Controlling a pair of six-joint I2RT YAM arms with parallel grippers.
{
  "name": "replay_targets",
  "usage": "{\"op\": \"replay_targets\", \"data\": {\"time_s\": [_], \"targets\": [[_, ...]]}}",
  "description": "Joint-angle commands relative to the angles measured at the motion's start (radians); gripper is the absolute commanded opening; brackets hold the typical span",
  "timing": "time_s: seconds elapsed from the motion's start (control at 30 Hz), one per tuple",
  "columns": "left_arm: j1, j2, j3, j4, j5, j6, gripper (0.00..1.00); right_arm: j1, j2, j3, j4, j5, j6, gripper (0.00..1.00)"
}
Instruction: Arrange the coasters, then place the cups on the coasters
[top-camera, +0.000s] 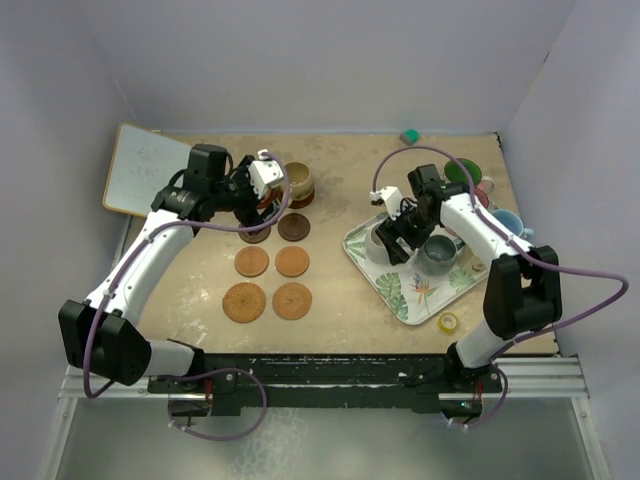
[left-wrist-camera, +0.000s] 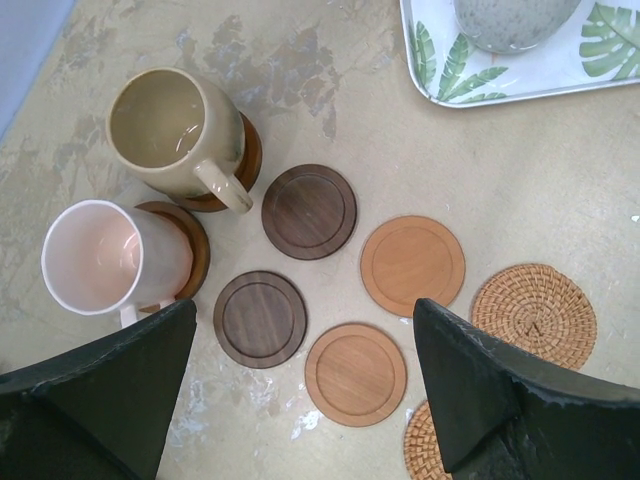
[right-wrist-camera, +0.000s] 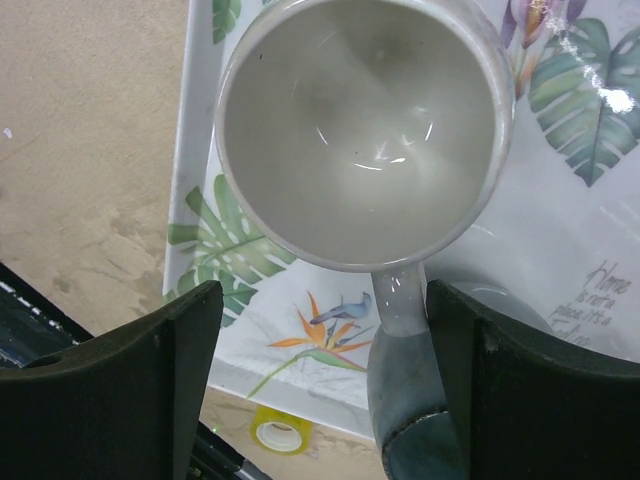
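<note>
Two cups stand on coasters at the back left: a tan cup (top-camera: 297, 180) (left-wrist-camera: 180, 130) and a pink cup (top-camera: 265, 193) (left-wrist-camera: 100, 255). Six bare coasters lie in two rows: dark brown (left-wrist-camera: 309, 211) (left-wrist-camera: 260, 318), orange (left-wrist-camera: 412, 265) (left-wrist-camera: 356, 373) and woven (left-wrist-camera: 533, 315). My left gripper (top-camera: 258, 200) (left-wrist-camera: 305, 315) hangs open above them, holding nothing. My right gripper (top-camera: 395, 238) (right-wrist-camera: 320, 320) is open over the tray, with the handle of a grey cup (right-wrist-camera: 360, 130) between its fingers, close to the right one. A slate cup (top-camera: 438, 253) (right-wrist-camera: 420, 400) stands beside it.
The leaf-patterned tray (top-camera: 405, 300) (right-wrist-camera: 190, 150) sits at the right. Behind it stand green (top-camera: 462, 172), red (top-camera: 484, 193) and light blue (top-camera: 507, 222) cups. A yellow tape roll (top-camera: 450, 322) (right-wrist-camera: 280, 430) lies near the front edge. A white board (top-camera: 140, 170) lies at the back left.
</note>
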Motion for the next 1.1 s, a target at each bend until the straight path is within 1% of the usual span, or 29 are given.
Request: {"op": "replay_targets", "data": {"time_s": [0.0,0.33,0.47,0.67,0.83,0.93,1.07], "targets": [[0.008,0.002,0.018,0.060,0.023,-0.057,0.86,0.005,-0.043,-0.022,-0.022,-0.079,0.006,0.84],[-0.018,0.039,0.019,0.133,-0.002,-0.137,0.86,0.019,-0.109,-0.106,-0.037,-0.158,0.030,0.81],[-0.053,0.079,0.023,0.193,-0.037,-0.212,0.86,0.037,-0.126,-0.140,-0.038,-0.222,0.017,0.81],[-0.153,0.170,0.040,0.251,-0.127,-0.308,0.86,0.064,-0.123,-0.138,-0.047,-0.303,-0.011,0.81],[-0.180,0.256,0.049,0.307,-0.139,-0.450,0.85,0.065,-0.148,-0.118,-0.097,-0.374,-0.038,0.81],[-0.183,0.295,0.057,0.329,-0.138,-0.523,0.85,0.064,-0.197,-0.118,-0.089,-0.369,-0.017,0.80],[-0.187,0.326,0.057,0.366,-0.138,-0.592,0.84,0.056,-0.280,-0.119,-0.050,-0.312,0.036,0.80]]}}
